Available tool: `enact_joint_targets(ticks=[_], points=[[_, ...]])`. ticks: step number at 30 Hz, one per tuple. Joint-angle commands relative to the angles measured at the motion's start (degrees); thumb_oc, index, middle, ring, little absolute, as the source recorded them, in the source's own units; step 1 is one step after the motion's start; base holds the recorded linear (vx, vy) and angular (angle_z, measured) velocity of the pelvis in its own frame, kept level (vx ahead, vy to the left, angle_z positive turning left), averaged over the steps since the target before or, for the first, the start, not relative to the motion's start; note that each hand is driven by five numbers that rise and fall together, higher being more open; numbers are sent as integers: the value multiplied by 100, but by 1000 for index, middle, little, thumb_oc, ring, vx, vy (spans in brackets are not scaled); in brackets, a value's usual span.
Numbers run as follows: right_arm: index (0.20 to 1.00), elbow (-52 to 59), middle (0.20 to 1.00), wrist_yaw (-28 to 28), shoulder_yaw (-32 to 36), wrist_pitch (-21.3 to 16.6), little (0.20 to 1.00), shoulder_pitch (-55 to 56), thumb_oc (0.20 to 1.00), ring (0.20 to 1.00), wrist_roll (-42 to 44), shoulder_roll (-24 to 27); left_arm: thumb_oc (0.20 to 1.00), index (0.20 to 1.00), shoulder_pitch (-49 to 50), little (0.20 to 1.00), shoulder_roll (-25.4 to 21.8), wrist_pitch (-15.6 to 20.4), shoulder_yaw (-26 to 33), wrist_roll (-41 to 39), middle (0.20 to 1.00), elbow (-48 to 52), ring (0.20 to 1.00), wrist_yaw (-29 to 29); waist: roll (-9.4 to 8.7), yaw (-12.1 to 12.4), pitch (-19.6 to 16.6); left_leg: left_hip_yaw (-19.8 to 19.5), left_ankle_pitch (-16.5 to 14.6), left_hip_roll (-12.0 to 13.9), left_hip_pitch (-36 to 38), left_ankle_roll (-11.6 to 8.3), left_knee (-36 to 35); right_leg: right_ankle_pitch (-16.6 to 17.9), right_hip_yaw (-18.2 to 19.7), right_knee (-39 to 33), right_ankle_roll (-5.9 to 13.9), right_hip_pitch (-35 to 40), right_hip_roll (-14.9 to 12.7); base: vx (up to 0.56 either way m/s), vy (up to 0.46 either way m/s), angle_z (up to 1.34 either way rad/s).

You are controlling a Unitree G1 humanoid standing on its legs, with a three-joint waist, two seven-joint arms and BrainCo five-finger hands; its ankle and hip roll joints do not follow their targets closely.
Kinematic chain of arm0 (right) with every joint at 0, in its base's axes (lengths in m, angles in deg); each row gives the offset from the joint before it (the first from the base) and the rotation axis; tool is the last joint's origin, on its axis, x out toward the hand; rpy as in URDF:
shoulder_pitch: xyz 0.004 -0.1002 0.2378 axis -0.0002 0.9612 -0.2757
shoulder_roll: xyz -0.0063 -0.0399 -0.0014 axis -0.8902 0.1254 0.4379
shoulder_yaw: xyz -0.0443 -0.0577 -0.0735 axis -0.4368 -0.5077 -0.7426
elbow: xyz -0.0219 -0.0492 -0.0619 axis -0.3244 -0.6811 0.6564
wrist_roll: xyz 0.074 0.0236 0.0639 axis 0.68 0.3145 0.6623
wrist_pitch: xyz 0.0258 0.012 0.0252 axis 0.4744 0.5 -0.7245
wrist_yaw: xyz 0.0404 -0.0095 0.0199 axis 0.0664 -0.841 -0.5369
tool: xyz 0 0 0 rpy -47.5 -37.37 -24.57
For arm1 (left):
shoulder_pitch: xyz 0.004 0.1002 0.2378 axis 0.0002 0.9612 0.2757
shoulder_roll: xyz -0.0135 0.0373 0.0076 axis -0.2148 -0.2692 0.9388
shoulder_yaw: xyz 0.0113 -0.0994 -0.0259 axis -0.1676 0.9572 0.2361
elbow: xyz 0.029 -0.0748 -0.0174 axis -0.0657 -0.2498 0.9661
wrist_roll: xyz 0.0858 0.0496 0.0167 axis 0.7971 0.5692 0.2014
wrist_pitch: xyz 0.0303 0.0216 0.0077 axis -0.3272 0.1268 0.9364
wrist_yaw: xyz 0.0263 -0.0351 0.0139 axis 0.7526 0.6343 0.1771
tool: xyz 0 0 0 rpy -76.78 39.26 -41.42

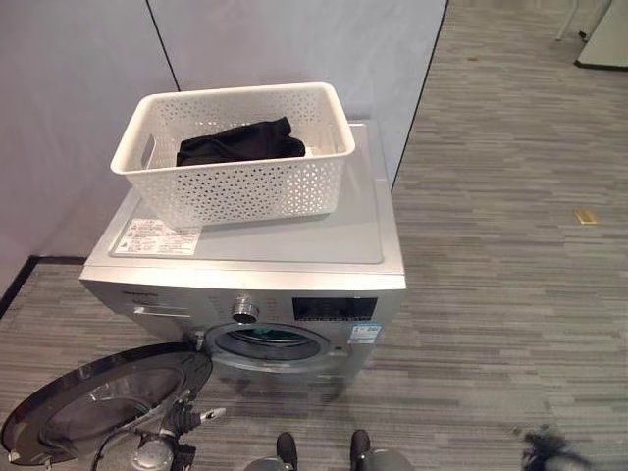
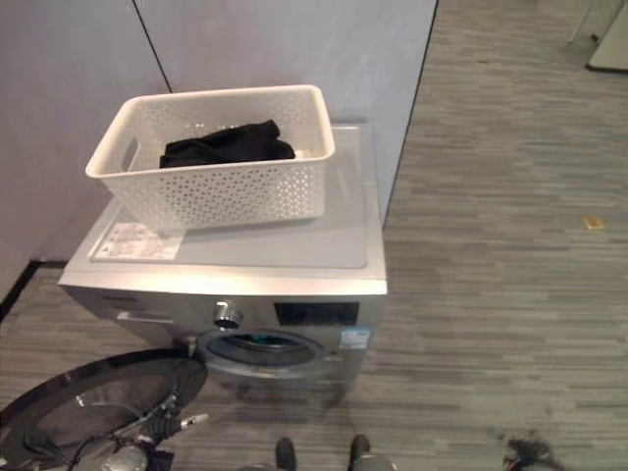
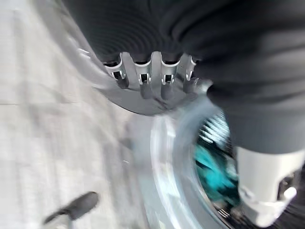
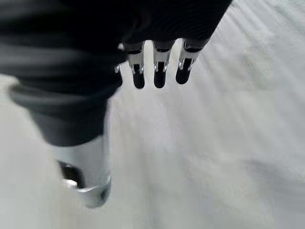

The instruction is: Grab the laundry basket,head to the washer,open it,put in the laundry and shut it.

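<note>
In the left eye view, a white perforated plastic laundry basket (image 1: 235,157) is sitting on the flat top of a silver front-loading washing machine (image 1: 294,255), toward the top's back left corner, with a dark crumpled piece of laundry (image 1: 240,143) lying inside it. The washer's round glass door (image 1: 98,402) is hanging wide open to the left of the drum opening (image 1: 267,343), down near the grey striped floor (image 1: 510,245). The left robot hand (image 1: 162,432) is showing at the lower edge of the door, low in the view.

The right eye view is showing the same layout: the basket is resting on the washer's top near its back left corner, the door swung open beside the drum opening.

In the left wrist view, the left robot hand (image 3: 152,78) is hanging with its fingers spread open just above the rim of the open door, the thumb apart from them, and something teal (image 3: 214,169) is showing inside the drum.

In the right wrist view, the right robot hand (image 4: 157,67) is hanging over the floor with its fingers relaxed and straight, holding nothing
</note>
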Motion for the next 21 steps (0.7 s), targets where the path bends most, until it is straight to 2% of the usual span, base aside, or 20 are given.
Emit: enact_joint_targets(ticks=[1,2,3,5,6,7,8,9,11,12,13,14,18,19,20,21], points=[[1000,958,1000,535,272,-407,1000,-476,1000,1000,-302,687,1000,1000,-252,1000,141,153,155,-24,1000,-341,1000,196,-156,23,93,-346,-836,62,280,68,193,445,-137,-323,815,493,-622,40,187,-17],[1000,1621,1000,665,341,-524,1000,-692,1000,1000,-489,922,1000,1000,-409,1000,270,92,58,98,1000,-819,1000,192,-144,8,67,-448,-859,-22,446,145,129,486,-61,188,826,448,-667,27,186,-16],[1000,1632,1000,666,349,-515,1000,-697,1000,1000,-493,923,1000,1000,-430,1000,277,101,59,100,1000,-835,1000,195,-147,10,69,-444,-825,-29,427,146,119,508,-57,187,822,423,-673,5,167,-18],[1000,2025,1000,770,302,-615,1000,-1033,1000,1000,-657,1285,1000,1000,-549,1000,312,77,47,98,1000,-1031,1000,220,-142,7,94,-555,-809,-99,531,240,99,799,121,891,826,234,-690,-13,149,0],[1000,2531,1000,738,71,-638,1000,-1435,1000,1000,-858,1563,1000,1000,-569,1000,293,51,16,67,1000,-963,1000,196,-88,36,161,-710,-810,-109,608,333,105,737,333,1512,761,19,-562,-17,143,14],[1000,2530,1000,740,58,-633,1000,-1457,1000,1000,-860,1564,1000,1000,-576,1000,298,51,28,68,1000,-964,1000,196,-86,32,159,-701,-783,-107,584,330,103,763,339,1507,751,-7,-558,41,140,34],[1000,2788,1000,700,-214,-761,1000,-1929,1000,1000,-897,1761,1000,1000,-553,1000,308,70,-24,17,1000,-1021,1000,151,-91,110,135,-843,-831,-147,692,363,65,506,439,1568,691,-139,-396,127,13,38],[1000,2863,1000,576,-514,-858,1000,-2438,1000,1000,-771,2046,1000,1000,-568,1000,337,119,-77,-64,1000,-1046,1000,111,-146,128,34,-1096,-832,-191,691,306,11,97,675,821,628,-160,-105,198,-15,26],[1000,2827,1000,515,-857,-942,1000,-3062,1000,1000,-643,2383,1000,1000,-566,1000,346,163,-185,-80,1000,-984,1000,82,-241,144,0,-1323,-867,-275,673,280,33,290,1003,-55,706,-254,-27,124,-69,35],[1000,2792,1000,517,-913,-949,1000,-3127,1000,1000,-634,2397,1000,1000,-566,1000,362,162,-169,-82,1000,-983,1000,82,-221,126,-3,-1325,-875,-270,664,283,42,315,998,-107,710,-233,-23,88,-47,76],[1000,2749,1000,477,-1239,-950,1000,-3585,1000,1000,-624,2539,1000,1000,-568,1000,338,181,-221,-100,1000,-1018,1000,101,-278,159,-5,-1437,-943,-316,664,286,90,503,1160,-454,766,-352,-21,196,-58,82],[1000,2702,1000,344,-1888,-915,1000,-4403,1000,1000,-606,2692,1000,1000,-594,1000,330,197,-259,-123,1000,-1092,1000,114,-347,171,5,-1638,-1033,-367,709,258,155,721,1342,-879,842,-549,17,239,-72,49],[1000,2268,1000,102,-2810,-818,1000,-5452,1000,1000,-312,2766,1000,1000,-580,1000,317,216,-363,-258,1000,-1235,1000,118,-564,238,-7,-2091,-1066,-457,877,152,51,864,1656,-973,841,-451,68,159,-59,60],[1000,2215,1000,102,-2912,-832,1000,-5563,1000,1000,-296,2767,1000,1000,-581,1000,347,218,-341,-259,1000,-1237,1000,118,-536,194,4,-2112,-1056,-455,888,150,36,856,1635,-970,839,-441,62,100,-73,117],[1000,1977,1000,22,-3086,-797,1000,-5783,1000,1000,-199,2791,1000,1000,-580,1000,318,212,-402,-259,1000,-1349,1000,109,-608,252,-21,-2231,-1027,-439,902,97,-3,889,1665,-911,821,-419,61,183,-136,172],[1000,1510,1000,-182,-3636,-767,1000,-6354,1000,1000,141,2773,1000,1000,-555,1000,349,237,-449,-290,1000,-1511,1000,107,-643,221,-88,-2388,-960,-331,920,-5,-101,913,1502,-881,758,-358,27,236,-186,152]])
